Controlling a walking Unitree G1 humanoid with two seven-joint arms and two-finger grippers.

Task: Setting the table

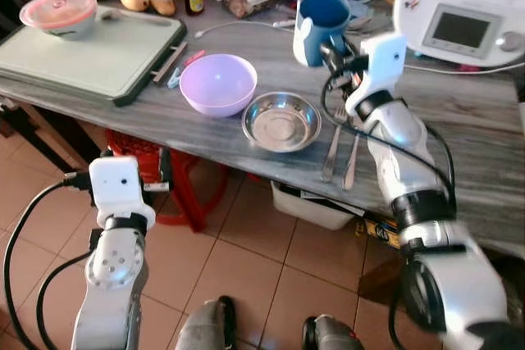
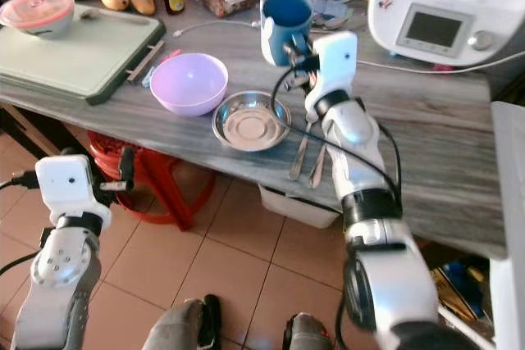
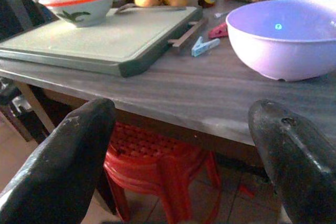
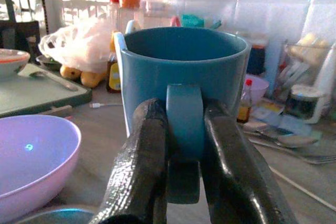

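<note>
The right pincer (image 4: 181, 150) is clamped on the blue mug (image 1: 320, 26)'s handle at upper centre of the tabletop (image 1: 459, 112). Lift it level, clear of the steel bowl (image 1: 281, 120); the left pincer (image 3: 184, 161) hangs apart, idle.

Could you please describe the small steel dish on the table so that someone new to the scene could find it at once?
Start at the grey wood-grain table and find the lilac bowl near its front edge. The steel dish sits just beside it, with a fork and spoon on its other side. It is the only shiny metal vessel there, shallow and empty.

Grey table (image 1: 459, 120) with bowls (image 1: 217, 84), cutlery (image 1: 340, 153)
</note>
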